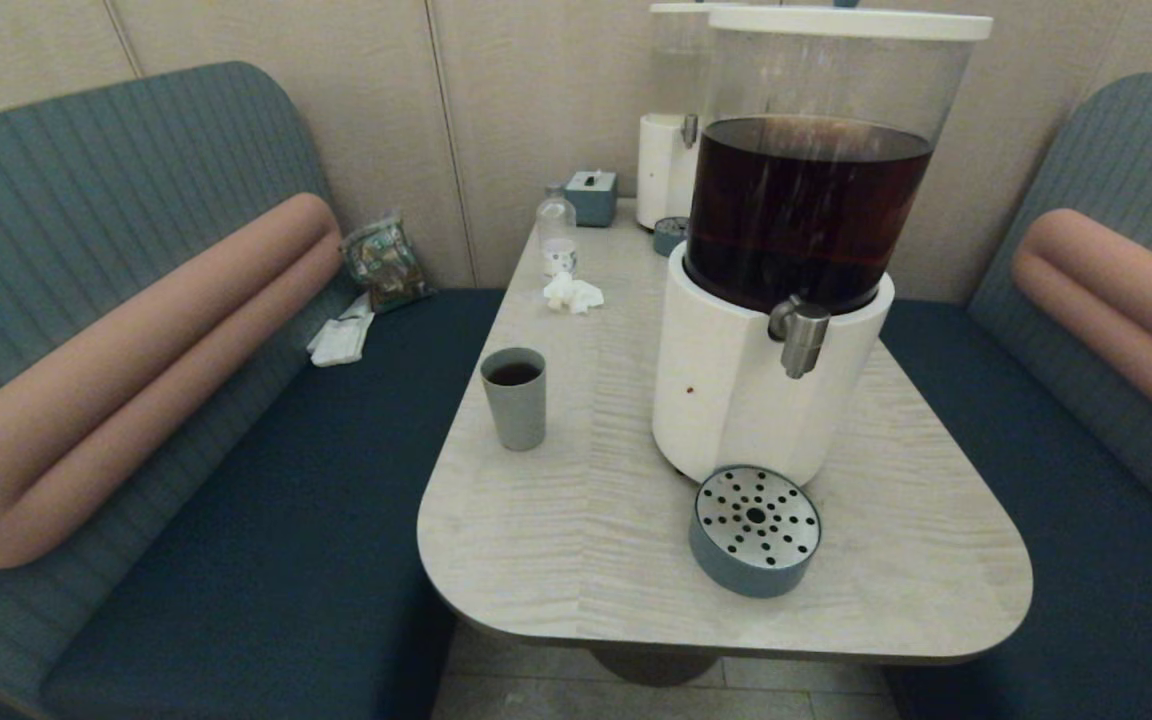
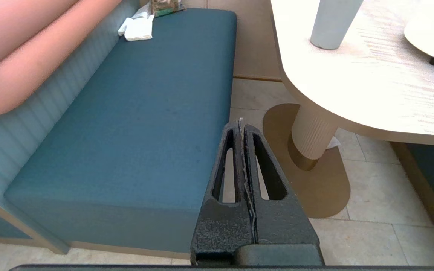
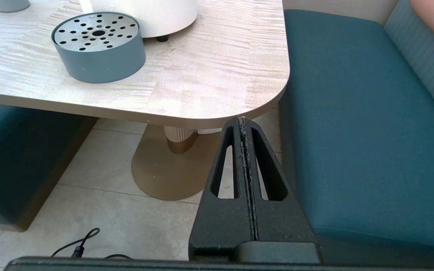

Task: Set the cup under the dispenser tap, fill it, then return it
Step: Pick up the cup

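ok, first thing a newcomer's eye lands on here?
The big dispenser, its clear tank half full of dark brown liquid, dominates the table's middle. The cup stands to its left, already holding dark liquid, and the drip tray sits in front, under the dispenser tap.

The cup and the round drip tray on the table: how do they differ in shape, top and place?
The cup is tall and slightly tapered; the drip tray is low and wide. The cup is open on top with dark liquid inside; the drip tray has a perforated steel top. The cup stands toward the table's left edge, apart from the dispenser tap; the drip tray lies below the tap, nearer the front edge. Both are grey-blue.
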Robot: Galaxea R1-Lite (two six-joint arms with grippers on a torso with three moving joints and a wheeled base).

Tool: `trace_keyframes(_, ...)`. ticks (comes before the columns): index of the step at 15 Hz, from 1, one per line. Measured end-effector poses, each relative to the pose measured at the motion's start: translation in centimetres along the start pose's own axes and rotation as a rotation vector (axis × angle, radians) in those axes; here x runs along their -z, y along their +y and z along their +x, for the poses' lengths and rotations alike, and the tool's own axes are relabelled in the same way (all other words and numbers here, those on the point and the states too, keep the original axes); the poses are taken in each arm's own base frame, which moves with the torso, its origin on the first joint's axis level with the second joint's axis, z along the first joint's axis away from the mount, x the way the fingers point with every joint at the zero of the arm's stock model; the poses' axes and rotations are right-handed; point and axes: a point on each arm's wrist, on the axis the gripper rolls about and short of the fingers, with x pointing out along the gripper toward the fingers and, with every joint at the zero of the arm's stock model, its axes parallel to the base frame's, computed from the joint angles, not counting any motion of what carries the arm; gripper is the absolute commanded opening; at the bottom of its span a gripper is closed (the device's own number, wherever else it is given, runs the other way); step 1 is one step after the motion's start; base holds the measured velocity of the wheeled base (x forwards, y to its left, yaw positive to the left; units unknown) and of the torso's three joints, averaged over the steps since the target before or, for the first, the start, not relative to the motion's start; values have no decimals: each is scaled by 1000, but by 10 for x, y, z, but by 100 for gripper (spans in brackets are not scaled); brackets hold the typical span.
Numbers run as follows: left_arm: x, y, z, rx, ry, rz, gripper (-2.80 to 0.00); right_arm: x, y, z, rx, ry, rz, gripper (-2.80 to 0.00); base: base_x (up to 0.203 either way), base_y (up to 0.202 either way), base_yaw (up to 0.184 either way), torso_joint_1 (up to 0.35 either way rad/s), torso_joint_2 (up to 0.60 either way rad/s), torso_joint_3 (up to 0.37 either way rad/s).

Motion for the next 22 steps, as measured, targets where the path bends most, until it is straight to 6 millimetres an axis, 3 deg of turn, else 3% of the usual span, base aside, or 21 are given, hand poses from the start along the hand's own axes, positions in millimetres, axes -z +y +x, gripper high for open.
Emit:
trace_keyframes(9, -7, -1, -2, 8, -24, 2, -280, 0, 0, 0, 0, 0, 0, -280, 0, 0, 0, 0, 0, 0)
trace_keyframes(12, -37, -3, -12, 40, -101, 0, -280, 0, 0, 0, 0, 0, -1, -280, 0, 0, 0, 0, 0, 0)
trace_keyframes(14, -72, -6, -19, 77, -151, -8, -280, 0, 0, 0, 0, 0, -1, -280, 0, 0, 0, 0, 0, 0)
trace_keyframes(16, -112, -9, -9, 134, -151, -26, -280, 0, 0, 0, 0, 0, -1, -280, 0, 0, 0, 0, 0, 0)
trace_keyframes(17, -131, -10, 4, 171, -139, -35, 0, 0, 0, 0, 0, 0, -1, -280, 0, 0, 0, 0, 0, 0)
trace_keyframes(20, -171, -20, 63, 303, -86, -54, 0, 0, 0, 0, 0, 0, -1, -280, 0, 0, 0, 0, 0, 0)
trace_keyframes(22, -179, -28, 111, 418, -37, -56, 0, 0, 0, 0, 0, 0, -1, -280, 0, 0, 0, 0, 0, 0)
